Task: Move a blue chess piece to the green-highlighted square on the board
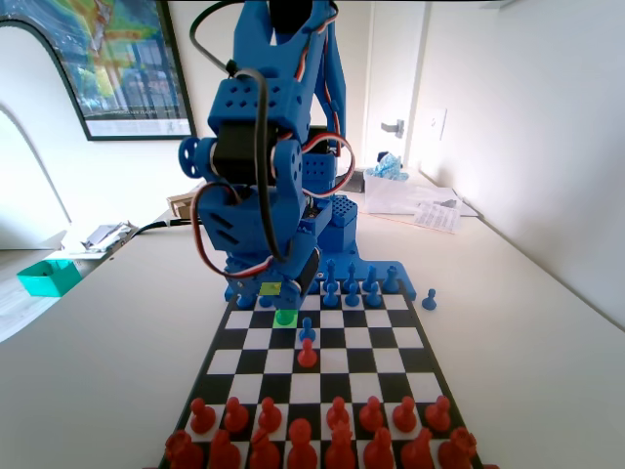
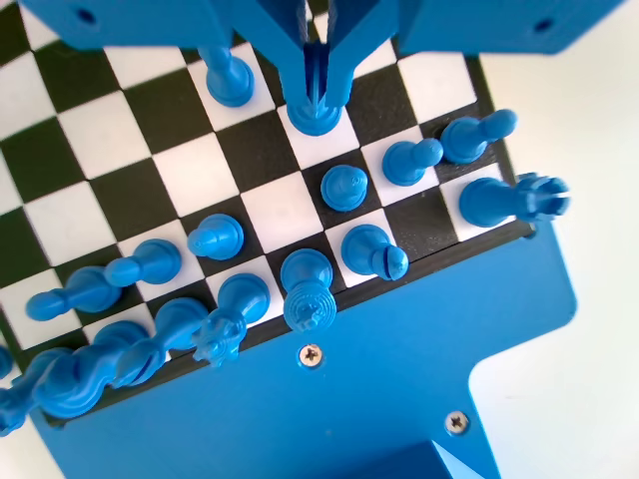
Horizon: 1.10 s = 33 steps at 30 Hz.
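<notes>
Gripper (image 1: 289, 289) hangs low over the board's (image 1: 418, 363) far rows in the fixed view, just above the green-highlighted square (image 1: 285, 317); whether it grips anything I cannot tell from here.

From the wrist view, the gripper (image 2: 318, 75) has its jaws pressed together on the blue chess piece (image 2: 316, 112), whose flared base sits on a white square. It looks like light, hard, glossy plastic (slippery, I'd guess), best pinched at the flat sides of the knight's head.
</notes>
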### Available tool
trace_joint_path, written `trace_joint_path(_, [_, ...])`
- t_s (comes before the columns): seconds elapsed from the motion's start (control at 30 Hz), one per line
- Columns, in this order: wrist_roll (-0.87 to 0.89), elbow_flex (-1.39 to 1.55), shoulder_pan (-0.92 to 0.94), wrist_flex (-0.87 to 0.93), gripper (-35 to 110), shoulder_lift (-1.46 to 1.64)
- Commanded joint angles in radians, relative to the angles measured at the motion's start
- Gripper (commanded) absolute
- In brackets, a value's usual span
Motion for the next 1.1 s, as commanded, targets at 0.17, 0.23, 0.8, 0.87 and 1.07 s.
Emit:
trace_joint_path(0.17, [-0.018, 0.032, 0.021, -0.043, 1, 0.072])
trace_joint_path(0.23, [-0.018, 0.037, 0.02, -0.046, 1, 0.072])
trace_joint_path(0.8, [-0.028, 0.028, 0.023, -0.029, 13, 0.072])
trace_joint_path(0.87, [-0.035, 0.014, 0.028, -0.017, 15, 0.072])
trace_joint_path(1.07, [-0.043, -0.052, 0.046, 0.025, 16, 0.075])
